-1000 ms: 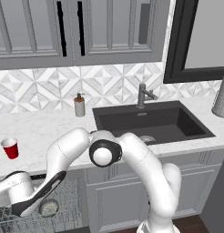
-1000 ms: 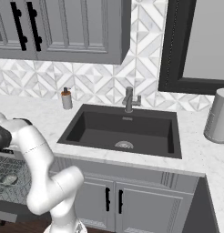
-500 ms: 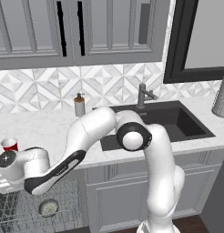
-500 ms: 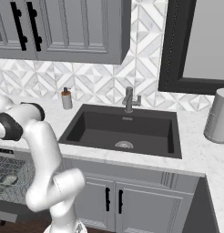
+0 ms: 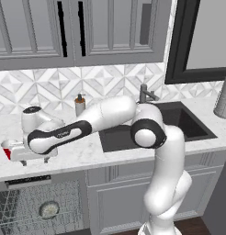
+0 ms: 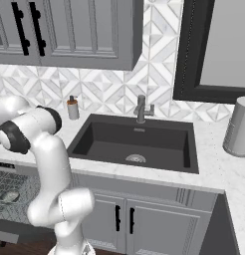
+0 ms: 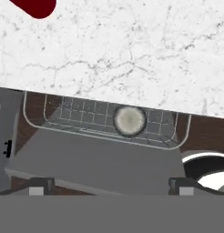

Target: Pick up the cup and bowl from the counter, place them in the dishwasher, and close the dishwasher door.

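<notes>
1. White arm links with dark joints rise from the lower right of the left base view, bend at an elbow above the sink edge, then reach far left and low over the counter. The gripper hangs at the counter's front edge, fingers pointing down.
2. Gripper state — the two dark finger tips stand wide apart at the bottom of the hand view, with nothing between them; the hand is fully open and holds nothing.
3. Dishwasher: one, under the counter at far left, its black control strip just below the counter edge. Its door is down, seen in the hand view as a flat dark grey panel lying below the rack.
4. Bowl: one, round and grey-speckled, resting in the grey wire rack with its opening facing up; in the hand view it lies mid-rack.
5. Cup: one, red with a pale inside, upright on the counter — long axis vertical, mouth up — just beside the gripper on its left. In the hand view a red part of it shows at the top left over the marble.
6. Soap dispenser: one, beige, upright near the backsplash, behind the arm.
7. Sink: one dark inset basin with one faucet behind it.
</notes>
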You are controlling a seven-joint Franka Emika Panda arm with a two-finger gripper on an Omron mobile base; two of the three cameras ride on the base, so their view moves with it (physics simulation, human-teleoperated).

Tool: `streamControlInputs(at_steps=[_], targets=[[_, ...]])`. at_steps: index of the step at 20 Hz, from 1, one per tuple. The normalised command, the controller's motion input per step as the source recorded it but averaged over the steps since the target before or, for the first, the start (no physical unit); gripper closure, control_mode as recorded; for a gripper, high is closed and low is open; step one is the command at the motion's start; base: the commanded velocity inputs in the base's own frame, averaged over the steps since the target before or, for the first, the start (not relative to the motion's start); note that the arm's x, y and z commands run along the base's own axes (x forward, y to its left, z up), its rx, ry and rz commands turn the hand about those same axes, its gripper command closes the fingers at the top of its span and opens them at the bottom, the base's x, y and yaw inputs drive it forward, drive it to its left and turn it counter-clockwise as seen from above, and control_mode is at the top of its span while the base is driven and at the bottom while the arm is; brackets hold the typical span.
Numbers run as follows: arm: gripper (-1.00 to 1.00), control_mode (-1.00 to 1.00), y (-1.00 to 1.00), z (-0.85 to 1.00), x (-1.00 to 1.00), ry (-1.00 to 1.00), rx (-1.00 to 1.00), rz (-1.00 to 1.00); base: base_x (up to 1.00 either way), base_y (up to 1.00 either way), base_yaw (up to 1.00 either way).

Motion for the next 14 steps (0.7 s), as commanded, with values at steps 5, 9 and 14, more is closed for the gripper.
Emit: streamControlInputs(at_steps=[5, 9, 14], targets=[[-1.00, -1.00, 0.06, 0.56, 0.38, 0.06, -0.06, -0.01, 0.00, 0.00, 0.00], [-1.00, -1.00, 0.02, 0.00, 0.52, 0.01, 0.01, 0.00, 0.00, 0.00, 0.00], [-1.00, -1.00, 0.32, 0.16, 0.75, 0.00, 0.00, -0.02, 0.00, 0.00, 0.00]])
